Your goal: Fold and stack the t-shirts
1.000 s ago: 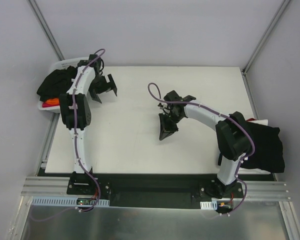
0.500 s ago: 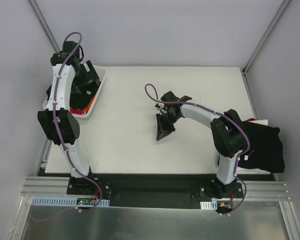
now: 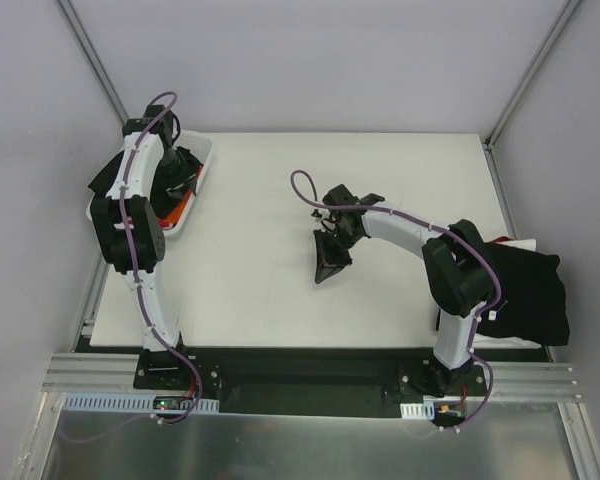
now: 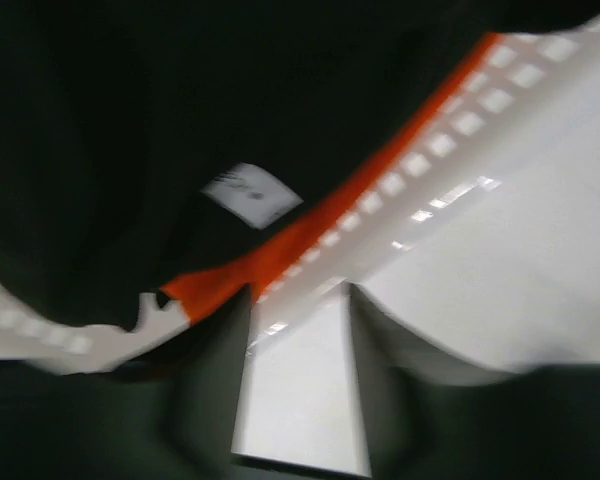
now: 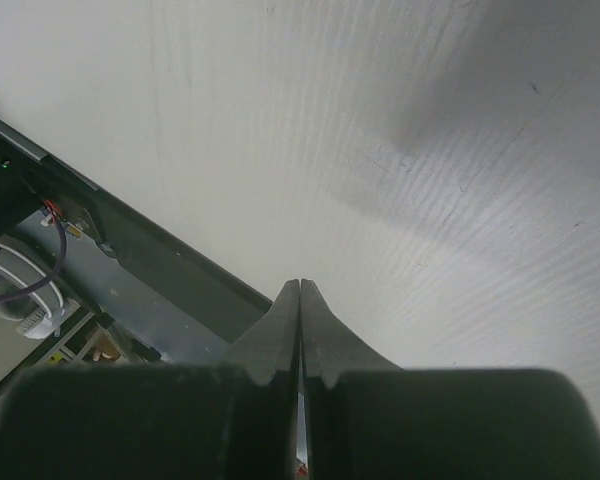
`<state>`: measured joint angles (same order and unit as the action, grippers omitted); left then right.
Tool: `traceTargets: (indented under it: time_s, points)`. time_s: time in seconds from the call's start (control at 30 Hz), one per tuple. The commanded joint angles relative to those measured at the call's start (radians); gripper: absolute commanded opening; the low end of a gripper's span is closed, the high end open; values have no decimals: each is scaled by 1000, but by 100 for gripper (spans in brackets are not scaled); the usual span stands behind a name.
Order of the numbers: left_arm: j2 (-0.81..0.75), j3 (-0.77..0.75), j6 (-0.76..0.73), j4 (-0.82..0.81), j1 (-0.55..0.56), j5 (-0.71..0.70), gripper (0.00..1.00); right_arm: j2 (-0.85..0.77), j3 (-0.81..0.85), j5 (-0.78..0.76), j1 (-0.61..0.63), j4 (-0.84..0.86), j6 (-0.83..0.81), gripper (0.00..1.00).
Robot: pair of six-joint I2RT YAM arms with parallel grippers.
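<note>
Black t-shirts (image 3: 172, 172) and an orange one (image 3: 183, 207) lie heaped in the white lattice basket (image 3: 202, 160) at the table's far left corner. My left gripper (image 3: 177, 176) hangs over that heap. In the blurred left wrist view its jaws (image 4: 295, 300) stand apart with only white surface between them, just short of the orange shirt (image 4: 310, 228) and the black cloth with a white tag (image 4: 252, 193). My right gripper (image 3: 326, 272) is shut and empty, its tip (image 5: 300, 286) pointing down at the bare table. Another dark t-shirt (image 3: 532, 290) lies at the right edge.
The basket rim (image 4: 460, 140) runs diagonally beside the orange cloth. The white table (image 3: 270, 300) spreads between the two arms. The right arm's elbow (image 3: 465, 270) stands next to the dark shirt at the right edge. Metal frame posts rise at the back corners.
The left arm swung from the table's left part out over the basket and its jaws came closer together. The right gripper drifted slightly left and stayed shut.
</note>
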<state>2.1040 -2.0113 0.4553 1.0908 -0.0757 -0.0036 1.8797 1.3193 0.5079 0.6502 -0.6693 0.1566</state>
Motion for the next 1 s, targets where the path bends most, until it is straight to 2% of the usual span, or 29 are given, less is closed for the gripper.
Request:
traceTargets:
  time_s: [0.0,0.03,0.07,0.23,0.47,0.6,0.97]
  points:
    - [5,36,5,-14,7,1,12,-31,31,4,5,-27,-8,1]
    - [37,28,8,-17,4,-6,3,-25,37,7,5,-26,-9,1]
    - [56,5,8,-17,2,-9,0,-19,41,11,5,-27,-11,1]
    - [184,-93,-4,-12,-9,-48,0,-25,38,3,5,-49,-20,1]
    - [330,-265,13,37,-70,-30,0,-100,-46,-39,3,-64,-32,1]
    - [367,-285,39,66,-128,-29,0,-116,-61,-55,2,-82,-37,1]
    - [386,-287,16,109,-203,-84,0,-103,-54,-31,3,-90,-46,1]
